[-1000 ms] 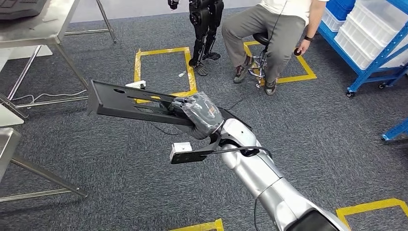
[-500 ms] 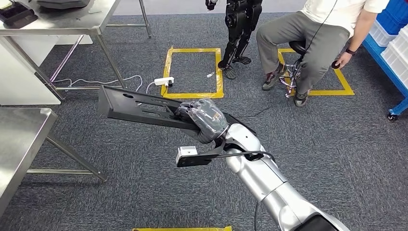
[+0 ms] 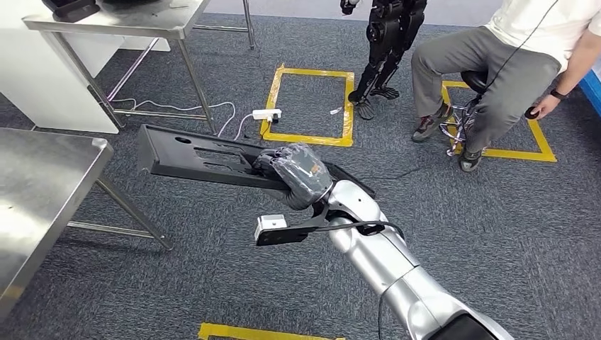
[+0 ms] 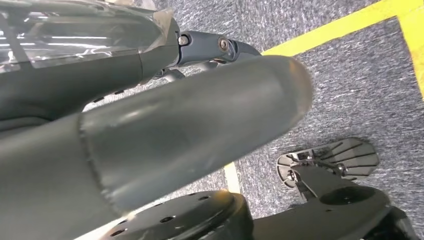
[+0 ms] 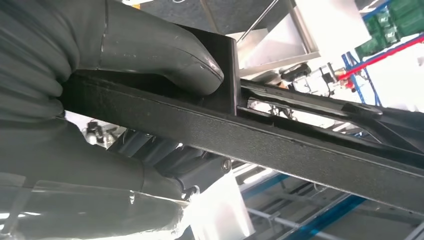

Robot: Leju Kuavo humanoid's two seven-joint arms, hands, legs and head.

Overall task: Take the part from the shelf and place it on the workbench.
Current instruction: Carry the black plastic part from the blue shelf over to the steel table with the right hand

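Note:
The part (image 3: 191, 156) is a long flat black plate with slots and a round hole. My right hand (image 3: 298, 173), wrapped in clear film, grips its near end and holds it level above the carpet, its far end short of the corner of the steel workbench (image 3: 42, 184) at the left. Up close, in the right wrist view, the thumb (image 5: 150, 45) presses on the part's edge (image 5: 280, 145) and the fingers wrap under it. My left hand (image 4: 190, 125) hangs beside my body over the floor, holding nothing, with its thumb and a finger stretched out.
A second steel table (image 3: 142, 18) stands at the back left, with a power strip (image 3: 267, 114) and cables on the carpet near it. A yellow tape square (image 3: 312, 106) marks the floor ahead. A small black humanoid (image 3: 386, 35) and a seated person (image 3: 496, 64) are at the back right.
The whole view has swung left: the workbench has come further into the picture and the person and blue shelf have slid right. My right hand keeps the same hold on the part.

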